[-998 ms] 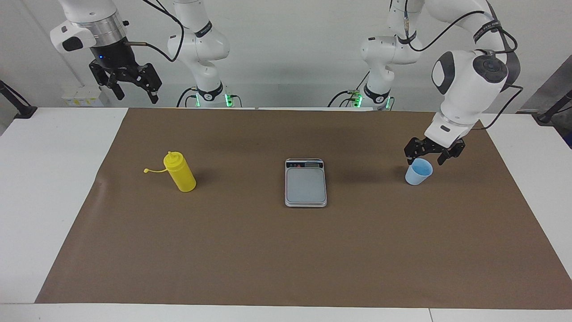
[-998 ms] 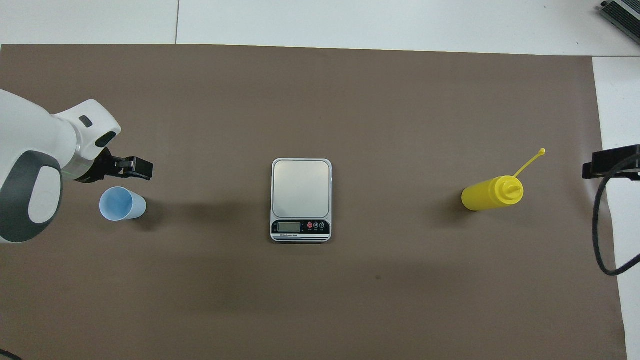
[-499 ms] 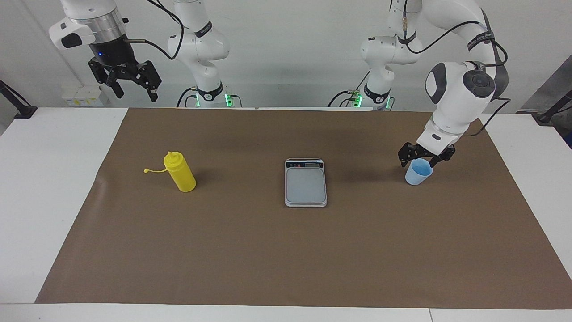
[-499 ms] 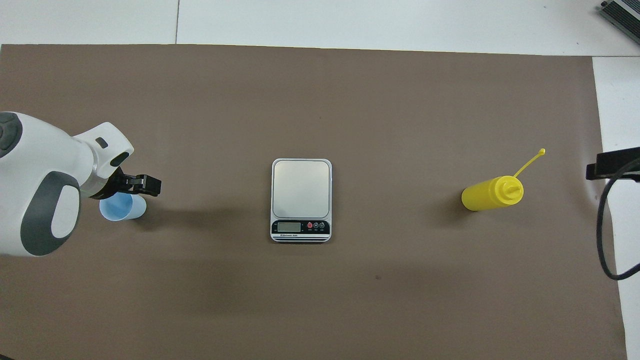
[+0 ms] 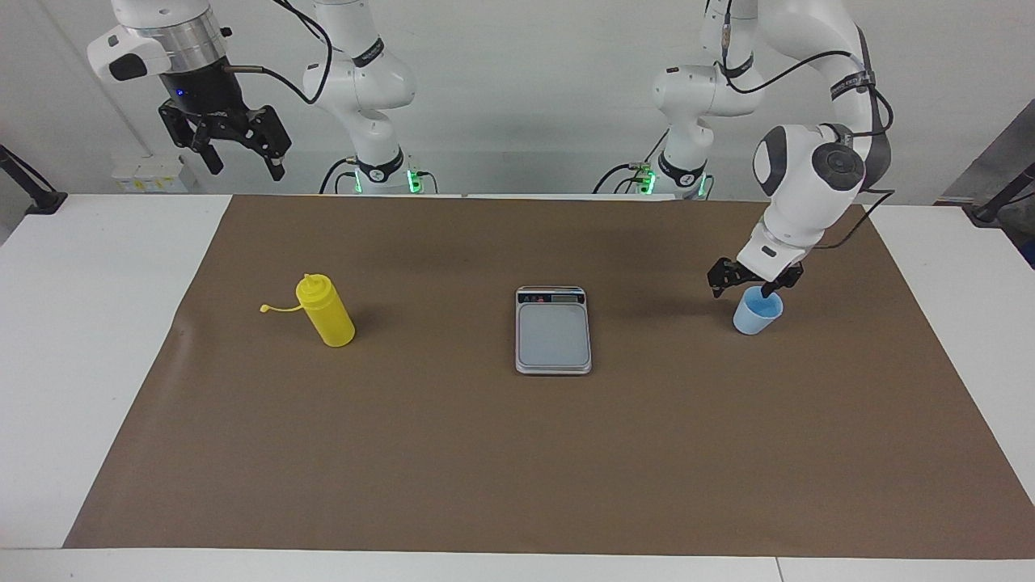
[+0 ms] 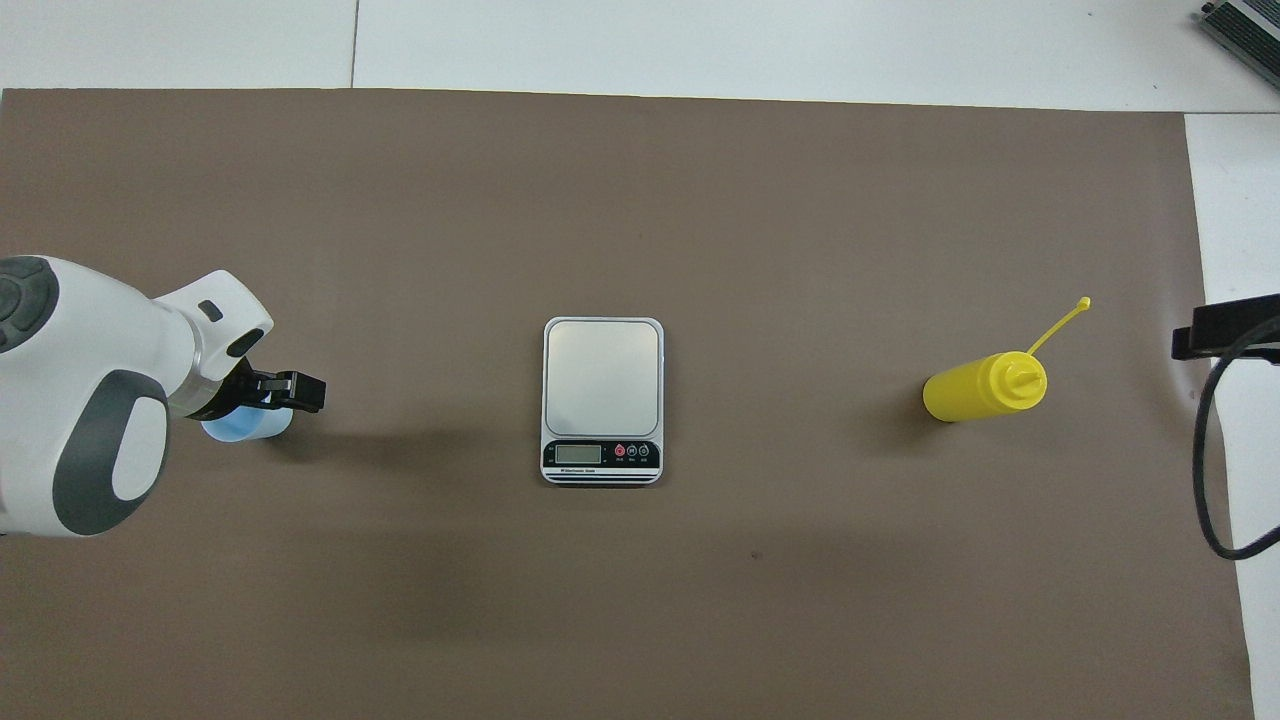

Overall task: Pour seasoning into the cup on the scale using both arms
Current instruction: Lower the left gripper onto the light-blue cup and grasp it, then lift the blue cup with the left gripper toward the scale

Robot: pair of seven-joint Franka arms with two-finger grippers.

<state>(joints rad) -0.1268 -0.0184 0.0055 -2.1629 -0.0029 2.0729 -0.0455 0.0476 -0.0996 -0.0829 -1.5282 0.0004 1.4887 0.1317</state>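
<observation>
Lowered since earlier, left gripper (image 5: pixel 750 283) hangs spread over the cup (image 5: pixel 758 314) at frame right, right gripper (image 5: pixel 230 149) spread upper left; seasoning (image 5: pixel 325 311) and scale (image 5: pixel 553 330) untouched.

The mat (image 5: pixel 517 453) over the table looks like matt brown paper, smooth apart from a slight ripple near the bottle. The table (image 5: pixel 81 323) beneath is plain white and smooth. The squeeze bottle (image 5: pixel 326 311) is bright yellow plastic with a soft sheen. The cup (image 5: pixel 756 314) is pale blue plastic. The scale (image 5: pixel 553 331) has a brushed, metal-looking grey plate and a glossy dark display strip (image 6: pixel 601 454). The arms' shells (image 5: pixel 808 174) are glossy white plastic.
</observation>
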